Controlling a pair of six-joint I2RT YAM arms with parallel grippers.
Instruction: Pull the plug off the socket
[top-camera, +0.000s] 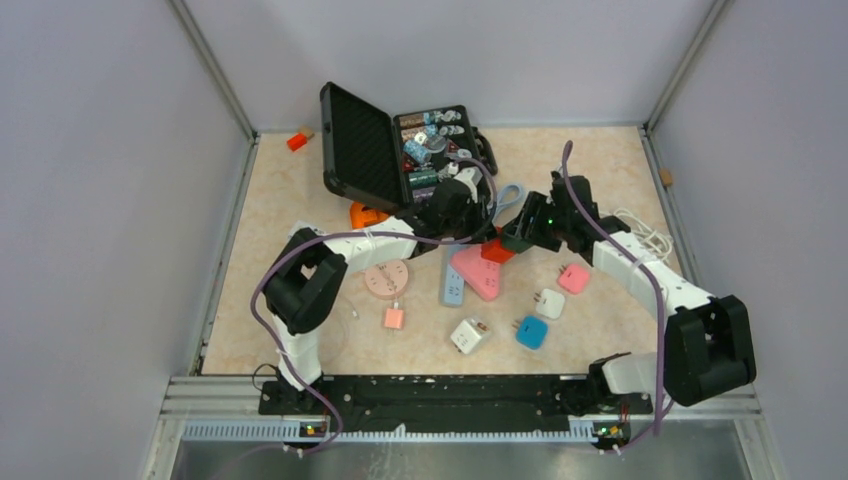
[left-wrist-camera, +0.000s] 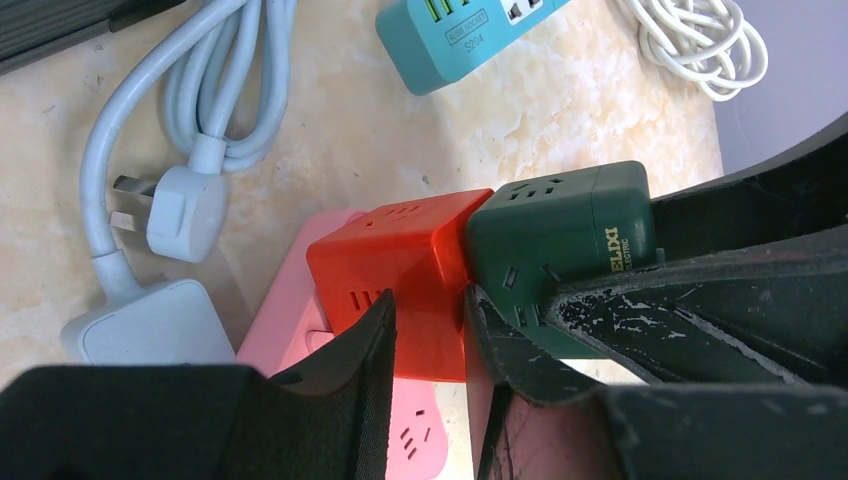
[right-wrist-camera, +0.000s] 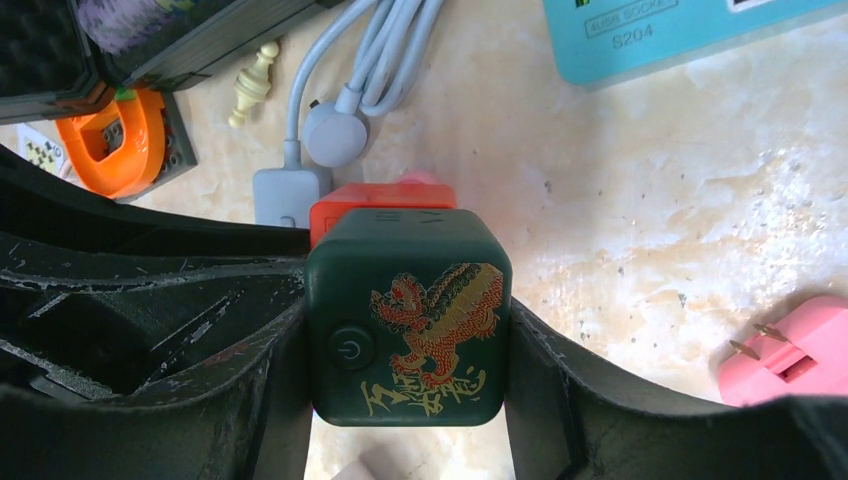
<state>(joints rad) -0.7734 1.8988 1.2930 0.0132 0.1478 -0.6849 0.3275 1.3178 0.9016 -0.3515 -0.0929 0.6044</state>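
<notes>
A red cube plug (left-wrist-camera: 400, 260) sits pressed face to face against a dark green cube socket (left-wrist-camera: 550, 230) with a dragon print (right-wrist-camera: 410, 320); the seam hides the prongs. The pair hangs just above a pink power strip (left-wrist-camera: 290, 310) at the table's middle (top-camera: 497, 250). My left gripper (left-wrist-camera: 428, 300) is at the red cube, its fingers close together. My right gripper (right-wrist-camera: 408, 310) comes from the right and is shut on the green cube's two sides. Behind the green cube only the top edge of the red cube (right-wrist-camera: 380, 205) shows.
A grey-blue power strip (left-wrist-camera: 150, 320) with its coiled cable lies left of the pink one. A teal strip (left-wrist-camera: 460, 30) and a white cable (left-wrist-camera: 700, 40) lie beyond. An open black case (top-camera: 360, 145) stands at the back. Loose pink (top-camera: 574, 278), white (top-camera: 469, 335) and blue (top-camera: 531, 332) plugs lie in front.
</notes>
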